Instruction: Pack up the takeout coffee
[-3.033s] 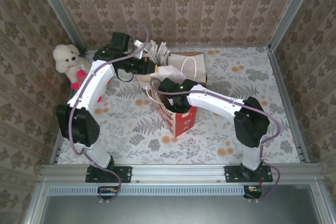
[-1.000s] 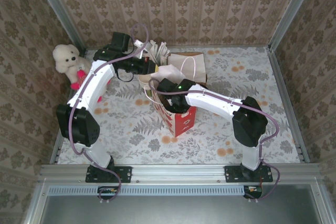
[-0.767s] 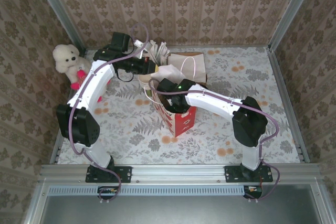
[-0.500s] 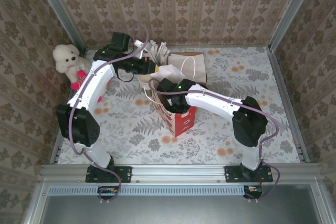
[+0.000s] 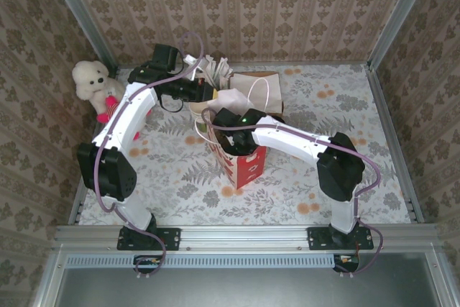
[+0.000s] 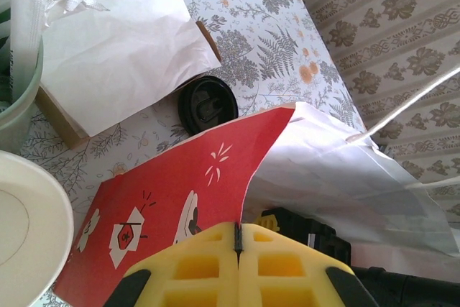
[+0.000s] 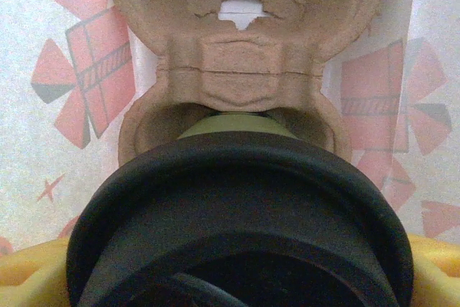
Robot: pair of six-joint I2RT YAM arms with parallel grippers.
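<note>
Your left claw (image 6: 238,251) is pinching the bag (image 6: 162,195) by its rim. Your right claw (image 7: 239,282) is flanking the coffee (image 7: 237,192), which is sitting in a carrier (image 7: 244,70) pocket; gripping or loose, I cannot tell.

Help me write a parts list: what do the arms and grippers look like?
The left arm and right arm have white shells and black joint housings. A mauve cable loops along each. A green light glows on the right arm's wrist. The left gripper has yellow fingers with square recesses; the right gripper's fingers are yellow too.
</note>
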